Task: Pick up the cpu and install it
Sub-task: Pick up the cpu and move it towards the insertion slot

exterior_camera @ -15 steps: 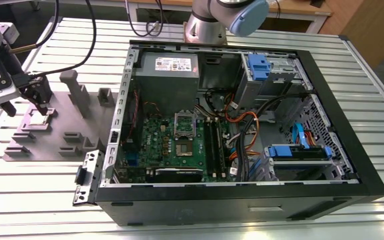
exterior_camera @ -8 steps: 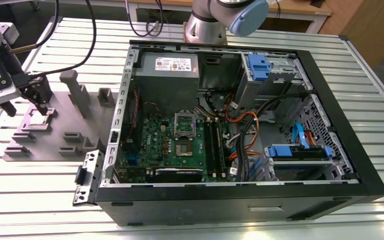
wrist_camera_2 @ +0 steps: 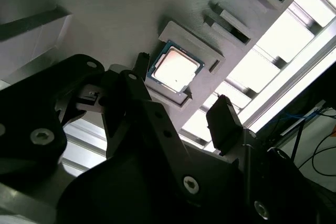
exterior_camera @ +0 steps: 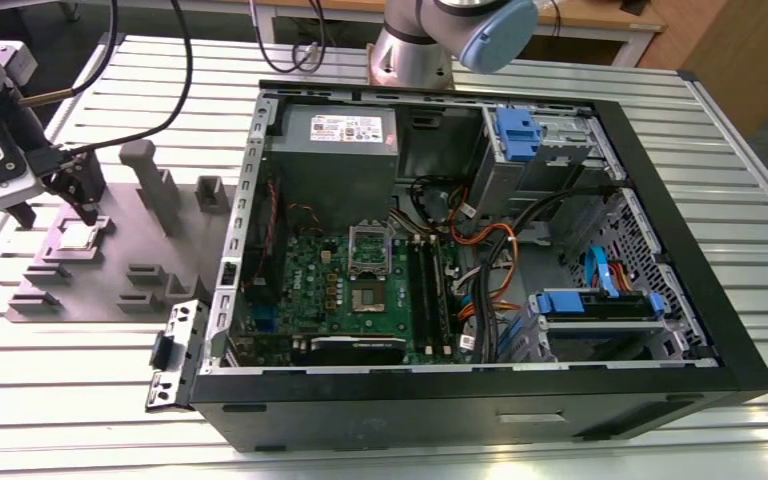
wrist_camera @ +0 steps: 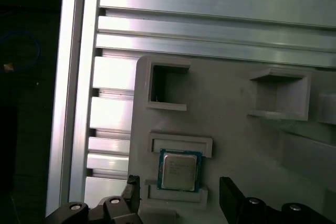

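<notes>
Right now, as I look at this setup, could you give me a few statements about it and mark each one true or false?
1. The cpu lies in a recess of the grey holder. True.
2. The hand is shut on the cpu. False: its fingers stand open, one on each side of the cpu, which lies in the holder.
3. The computer case is closed. False: it lies open and its motherboard shows.
4. The grey holder sits on the exterior view's left of the computer case. True.
</notes>
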Controlling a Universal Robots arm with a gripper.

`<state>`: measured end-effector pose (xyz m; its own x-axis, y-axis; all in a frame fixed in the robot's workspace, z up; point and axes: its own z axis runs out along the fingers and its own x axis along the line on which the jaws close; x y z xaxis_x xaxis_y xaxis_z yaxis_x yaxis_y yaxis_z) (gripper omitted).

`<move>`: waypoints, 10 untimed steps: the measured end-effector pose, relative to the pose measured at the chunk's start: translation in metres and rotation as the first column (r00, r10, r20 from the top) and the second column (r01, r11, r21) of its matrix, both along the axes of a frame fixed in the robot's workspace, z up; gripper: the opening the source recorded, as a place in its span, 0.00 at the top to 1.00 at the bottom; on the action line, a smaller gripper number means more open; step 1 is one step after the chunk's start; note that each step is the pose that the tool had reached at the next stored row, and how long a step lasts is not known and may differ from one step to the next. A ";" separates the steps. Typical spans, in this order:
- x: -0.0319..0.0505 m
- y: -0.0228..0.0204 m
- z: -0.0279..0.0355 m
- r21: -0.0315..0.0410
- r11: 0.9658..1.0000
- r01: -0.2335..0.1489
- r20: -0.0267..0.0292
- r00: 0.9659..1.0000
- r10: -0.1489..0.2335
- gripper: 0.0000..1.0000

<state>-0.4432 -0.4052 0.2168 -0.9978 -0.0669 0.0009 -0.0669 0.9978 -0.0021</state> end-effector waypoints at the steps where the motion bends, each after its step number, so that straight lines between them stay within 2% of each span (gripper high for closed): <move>1: 0.0000 0.0000 0.0000 0.000 1.000 0.000 0.000 1.000 0.000 0.29; 10: 0.0000 0.0000 -0.0001 0.001 1.000 0.000 0.000 1.000 0.000 0.29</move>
<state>-0.4432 -0.4052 0.2168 -0.9978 -0.0667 0.0007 -0.0667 0.9978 -0.0011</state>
